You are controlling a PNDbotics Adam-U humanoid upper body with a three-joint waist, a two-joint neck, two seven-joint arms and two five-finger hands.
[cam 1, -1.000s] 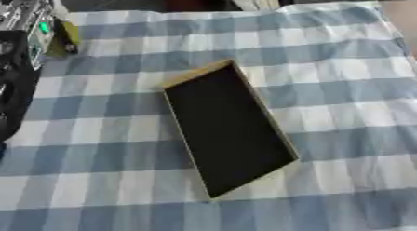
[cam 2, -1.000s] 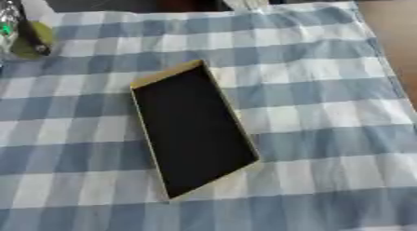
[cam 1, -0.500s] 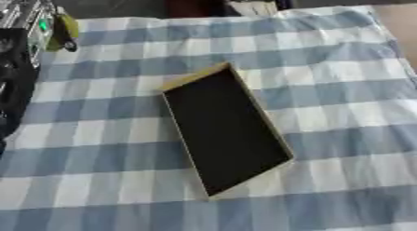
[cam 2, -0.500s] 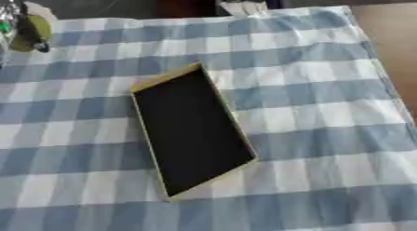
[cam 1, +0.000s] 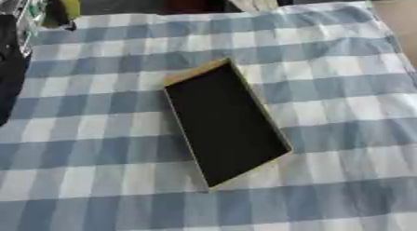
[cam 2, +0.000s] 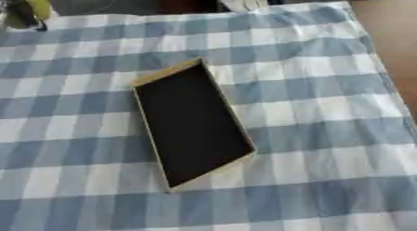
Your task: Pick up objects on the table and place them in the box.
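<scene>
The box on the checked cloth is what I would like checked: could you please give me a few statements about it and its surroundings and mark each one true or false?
1. The box lies on a blue and white checked cloth. True.
2. The box holds several objects. False: its dark inside shows nothing in it.
3. A yellow-green object shows near the far left corner. True.
4. A robot hand is curled round the box's rim. False: no hand touches the box; only a black part of the robot shows at the left edge.
5. The box sits square with the cloth's checks. False: it lies askew to them.
</scene>
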